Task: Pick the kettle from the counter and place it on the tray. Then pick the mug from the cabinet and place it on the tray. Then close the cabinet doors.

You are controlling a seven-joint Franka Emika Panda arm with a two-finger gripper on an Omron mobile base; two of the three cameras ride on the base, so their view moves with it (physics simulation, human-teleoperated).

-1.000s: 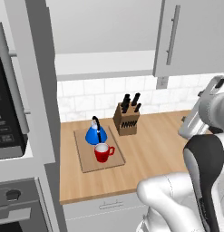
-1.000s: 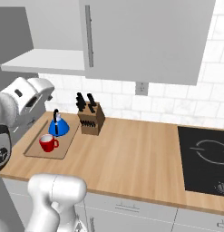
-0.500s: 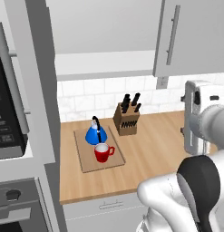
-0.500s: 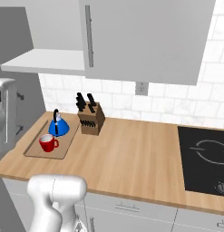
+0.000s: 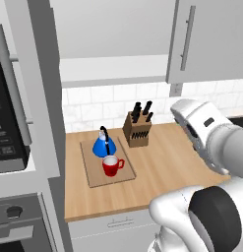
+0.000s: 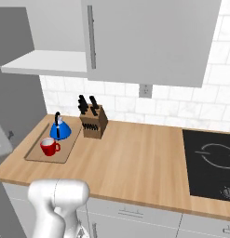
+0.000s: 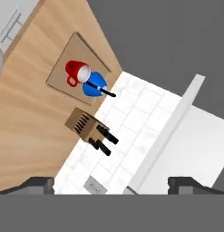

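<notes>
Swung round since the earlier pictures: white arm's hand section now further left in the left base view, over the right part of the worktop, and almost gone from the left edge of the right base view. Two-finger gripper [image 7: 111, 185] with dark tips set far apart at the bottom of the hand view, jaws wide and holding nothing, looking down across the tiled wall. One long light-brown wood-grain counter [image 5: 162, 167], white drawer fronts beneath. One flat rectangular light-brown wooden tray [image 5: 93, 174] lying on the counter's left part, carrying two things – one small glossy blue cone-shaped kettle [image 5: 104, 146] with a thin black arched handle at the back of the tray, and one small bright red mug [image 5: 111, 166] with a white inside just in front of it, upright, close beside the kettle; touching or not, cannot tell. One wooden knife block [image 5: 137, 130] with black handles standing on the counter just right of the tray, near the white tiled wall. One pale grey wall cabinet [image 5: 113, 74] above, left side open with its white inner shelf bare. Two pale grey cabinet doors visible – one [image 5: 42, 83] swung out at the left, seen near edge-on, the other [image 5: 201, 39] shut, with a long vertical silver bar handle. One black hob [image 6: 212, 162] set into the counter at the far right.
</notes>
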